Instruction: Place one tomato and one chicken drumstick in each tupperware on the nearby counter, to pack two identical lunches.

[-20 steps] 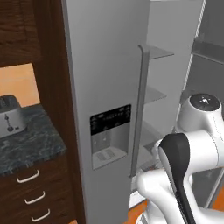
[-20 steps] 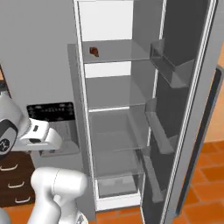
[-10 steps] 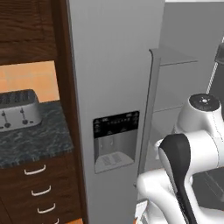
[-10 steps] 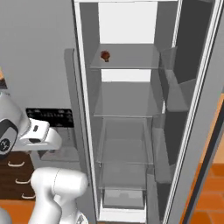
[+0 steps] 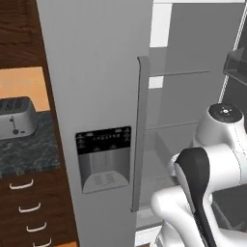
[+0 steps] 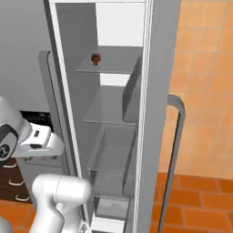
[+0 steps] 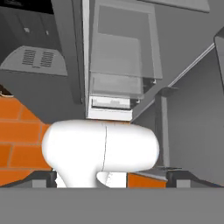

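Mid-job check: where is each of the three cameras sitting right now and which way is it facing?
Left base view: behind-left of the arm, facing the closed fridge door, toaster and counter.
Right base view: behind-right, facing the open fridge's shelves; arm lower left.
Hand view: on the hand, tilted towards the fridge's bottom drawer.
Both base views share the dispenser panel.

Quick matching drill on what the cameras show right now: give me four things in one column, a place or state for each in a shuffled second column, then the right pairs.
Things:
1. toaster
2. small dark item
3. dispenser panel
4. fridge door

Places or states:
A. swung open
B. on the fridge's top shelf
C. set in the closed fridge door
D. on the counter, above the drawers

Pairs: 1-D, 2-B, 3-C, 4-A
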Available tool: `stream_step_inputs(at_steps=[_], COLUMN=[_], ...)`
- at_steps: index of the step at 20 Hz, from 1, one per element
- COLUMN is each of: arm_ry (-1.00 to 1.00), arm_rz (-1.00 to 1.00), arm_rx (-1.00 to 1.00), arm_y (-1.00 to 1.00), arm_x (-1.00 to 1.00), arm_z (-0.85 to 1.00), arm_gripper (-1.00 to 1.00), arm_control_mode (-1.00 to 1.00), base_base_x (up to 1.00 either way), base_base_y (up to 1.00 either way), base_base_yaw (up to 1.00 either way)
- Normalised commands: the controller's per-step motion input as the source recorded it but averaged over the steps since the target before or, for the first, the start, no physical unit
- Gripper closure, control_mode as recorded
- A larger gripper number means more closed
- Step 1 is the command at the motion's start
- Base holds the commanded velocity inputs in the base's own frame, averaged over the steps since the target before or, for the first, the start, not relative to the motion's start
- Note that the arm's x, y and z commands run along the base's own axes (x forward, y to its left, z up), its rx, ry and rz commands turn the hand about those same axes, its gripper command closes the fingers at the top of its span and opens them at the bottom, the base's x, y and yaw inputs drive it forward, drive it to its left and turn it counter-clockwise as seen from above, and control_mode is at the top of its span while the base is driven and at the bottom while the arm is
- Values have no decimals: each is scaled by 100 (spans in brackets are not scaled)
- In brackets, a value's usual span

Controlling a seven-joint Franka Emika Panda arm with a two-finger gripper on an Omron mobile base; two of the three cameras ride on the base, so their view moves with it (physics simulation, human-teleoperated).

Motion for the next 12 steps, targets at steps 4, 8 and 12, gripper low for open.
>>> stream_step_inputs(at_steps=[4,8,12], arm_ry=[0,0,0], arm_rz=[0,0,0], arm_rx=[0,0,0], arm_y=[0,0,0], arm_x=[0,0,0], arm_z=[0,0,0], arm_gripper=[-100,-100,-100], arm_control_mode=[100,100,100], base_base_x=[51,65,57], base_base_y=[-48,-39,-33], base_base_yaw=[17,16,17])
